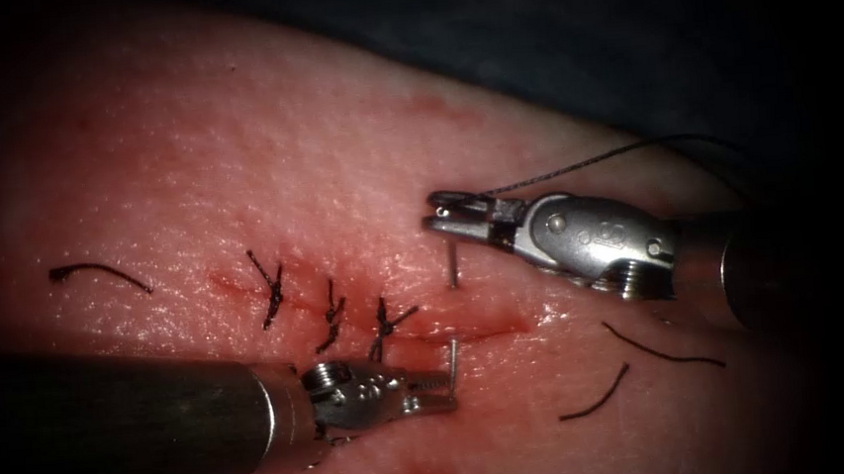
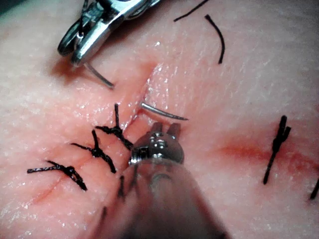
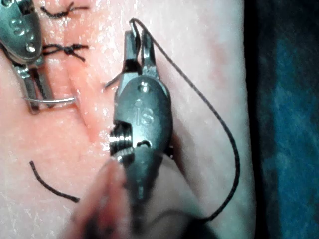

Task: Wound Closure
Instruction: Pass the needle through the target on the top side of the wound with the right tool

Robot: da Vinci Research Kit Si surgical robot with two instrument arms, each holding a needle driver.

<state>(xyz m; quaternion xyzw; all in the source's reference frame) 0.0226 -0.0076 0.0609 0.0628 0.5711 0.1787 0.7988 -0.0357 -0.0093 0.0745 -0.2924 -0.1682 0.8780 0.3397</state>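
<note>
Needle [image 1: 454,352] sits in the tissue [image 1: 237,151], spanning the cut's [image 1: 478,330] open right end. My left tool [image 1: 443,389] is open at its emerging tip; my right tool [image 1: 445,215] is open at the tail end, thread [image 1: 576,165] trailing. I count three knotted stitches [image 1: 331,313] done; this right stretch remains unclosed.

Three knotted stitches [image 1: 333,313] crowd the left stretch of the cut [image 1: 478,330], while the needle [image 1: 455,354], buried in the tissue [image 1: 238,161] with both ends standing up, bars its open right end. The left tool [image 1: 443,389] blocks the near approach, the right tool [image 1: 445,214] and its trailing thread [image 1: 586,164] the far right. Loose thread ends [image 1: 663,349] litter the near right; the far left lies bare.
</note>
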